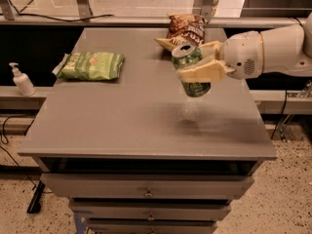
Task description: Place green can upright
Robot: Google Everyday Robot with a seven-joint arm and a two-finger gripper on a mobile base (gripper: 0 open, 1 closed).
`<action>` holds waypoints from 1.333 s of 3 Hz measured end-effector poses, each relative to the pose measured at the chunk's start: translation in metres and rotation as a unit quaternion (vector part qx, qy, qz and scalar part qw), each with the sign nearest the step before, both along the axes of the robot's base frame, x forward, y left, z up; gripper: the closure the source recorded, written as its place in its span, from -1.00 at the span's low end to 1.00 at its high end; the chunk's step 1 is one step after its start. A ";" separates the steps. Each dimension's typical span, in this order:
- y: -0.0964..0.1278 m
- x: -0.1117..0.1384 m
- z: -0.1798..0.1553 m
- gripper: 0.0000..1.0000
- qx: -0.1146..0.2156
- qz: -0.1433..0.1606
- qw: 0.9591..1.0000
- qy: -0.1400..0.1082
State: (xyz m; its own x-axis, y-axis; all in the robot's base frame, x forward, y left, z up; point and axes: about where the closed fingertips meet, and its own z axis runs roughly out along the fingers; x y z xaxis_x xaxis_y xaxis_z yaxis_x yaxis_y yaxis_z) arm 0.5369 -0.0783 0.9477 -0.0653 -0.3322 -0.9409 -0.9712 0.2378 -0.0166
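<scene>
Light green metal drink can sits clamped in our cream two-finger gripper, hanging tilted above the grey counter near its right edge, probably so we can set it upright.

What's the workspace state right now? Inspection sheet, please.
Surface: grey table top, flat, above drawers.
Job's things: green can held off the table, tilted, pull-tab end uppermost, not touching the surface.
Clutter: green snack bag at left rear; brown snack bag at the back edge, behind the can.
Gripper: gripper above the table's right half, shut on the can.
Cables: black cable down the left side; right cable beside the table.
Surroundings: pump bottle on the left ledge.
</scene>
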 end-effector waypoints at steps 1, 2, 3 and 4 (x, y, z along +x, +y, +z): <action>-0.013 -0.003 -0.007 1.00 0.034 -0.006 0.999 0.000; -0.028 -0.005 -0.019 1.00 0.050 -0.010 0.999 -0.005; -0.042 -0.008 -0.034 1.00 0.073 -0.018 0.997 -0.008; -0.053 -0.010 -0.046 1.00 0.092 -0.029 0.995 -0.005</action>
